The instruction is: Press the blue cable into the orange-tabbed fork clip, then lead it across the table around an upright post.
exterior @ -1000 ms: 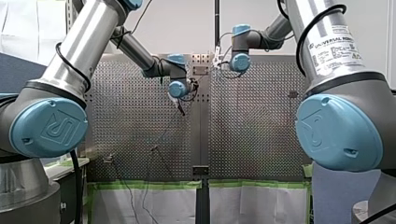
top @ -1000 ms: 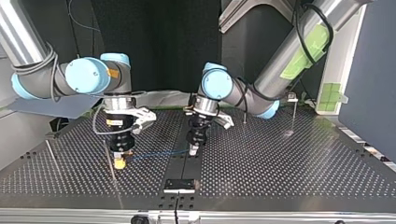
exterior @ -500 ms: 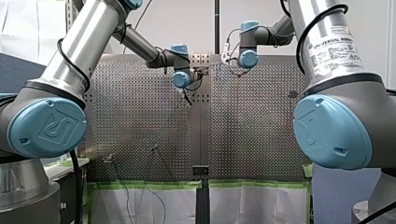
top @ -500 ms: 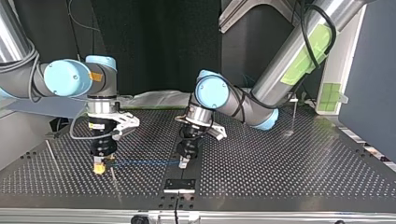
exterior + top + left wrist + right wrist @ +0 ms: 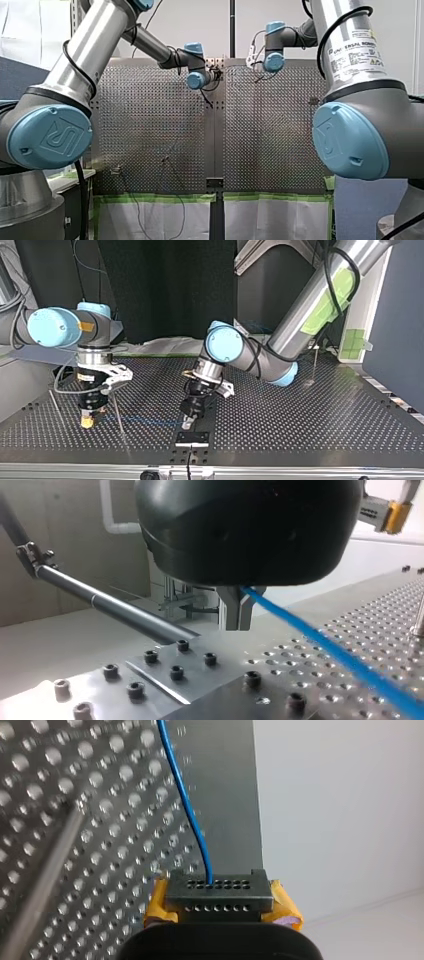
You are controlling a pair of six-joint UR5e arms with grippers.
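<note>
Running low over the table (image 5: 300,425), near its edge closest to the top view's camera, the blue cable (image 5: 145,420) is drawn straight between the two grippers. One end is held by the right gripper (image 5: 87,422), whose yellow pads (image 5: 282,906) are apart, on either side of a grey block with holes. The other end is clamped in the closed left gripper (image 5: 187,424). A thin upright post (image 5: 118,415) stands between them, just beside the right gripper; which side of it the cable passes cannot be told. A bolted plate (image 5: 192,438) lies at the edge, just beside the left gripper. A wide stretch of table is seen between that gripper and a far post (image 5: 315,365).
</note>
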